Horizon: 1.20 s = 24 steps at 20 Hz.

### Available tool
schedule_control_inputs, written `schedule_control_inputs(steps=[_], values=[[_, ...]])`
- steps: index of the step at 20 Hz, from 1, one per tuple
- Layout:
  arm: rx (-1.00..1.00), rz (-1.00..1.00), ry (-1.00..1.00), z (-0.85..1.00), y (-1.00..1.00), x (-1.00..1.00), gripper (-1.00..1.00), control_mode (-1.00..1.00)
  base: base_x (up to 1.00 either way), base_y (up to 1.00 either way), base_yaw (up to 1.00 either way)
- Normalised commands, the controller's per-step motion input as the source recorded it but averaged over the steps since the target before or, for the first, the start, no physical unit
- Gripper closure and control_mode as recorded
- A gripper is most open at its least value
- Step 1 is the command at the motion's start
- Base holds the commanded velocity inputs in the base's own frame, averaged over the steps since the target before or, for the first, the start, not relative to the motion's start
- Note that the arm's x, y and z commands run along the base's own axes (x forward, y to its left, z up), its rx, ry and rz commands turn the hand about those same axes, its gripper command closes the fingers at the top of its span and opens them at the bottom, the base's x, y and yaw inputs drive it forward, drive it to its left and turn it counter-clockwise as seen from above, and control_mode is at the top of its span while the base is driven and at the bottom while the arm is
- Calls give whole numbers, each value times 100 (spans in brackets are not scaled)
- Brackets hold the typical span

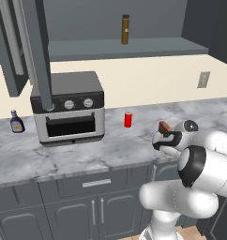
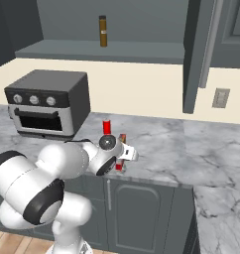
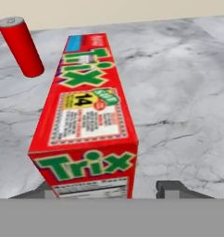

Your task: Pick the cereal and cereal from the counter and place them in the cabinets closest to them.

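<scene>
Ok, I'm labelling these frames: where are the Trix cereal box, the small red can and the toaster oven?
Trix cereal box [image 3: 86, 106]: hand view, on its red printed side panel.
small red can [image 3: 23, 48]: hand view, on its side wall.
toaster oven [image 1: 71, 124]: left base view, on its glass door.

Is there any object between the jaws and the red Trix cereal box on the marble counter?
Nothing visible. The red Trix cereal box sits directly between the gripper jaws. The small red can stands behind it, apart.
</scene>
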Motion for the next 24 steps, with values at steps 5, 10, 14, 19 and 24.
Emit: schedule_control_inputs(steps=[5, 10, 14, 19, 24], values=[[0, 0, 0, 0, 0, 0, 100, -100, 0, 0, 0], [0, 0, 0, 13, 0, -3, 100, -100, 0, 0, 0], [0, -2, -3, 37, 0, -9, 100, -100, 0, 0, 0], [0, -3, -8, 48, 0, -22, 100, -100, 0, 0, 0], [1, -6, -7, 57, 0, -29, 100, -100, 0, 0, 0]])
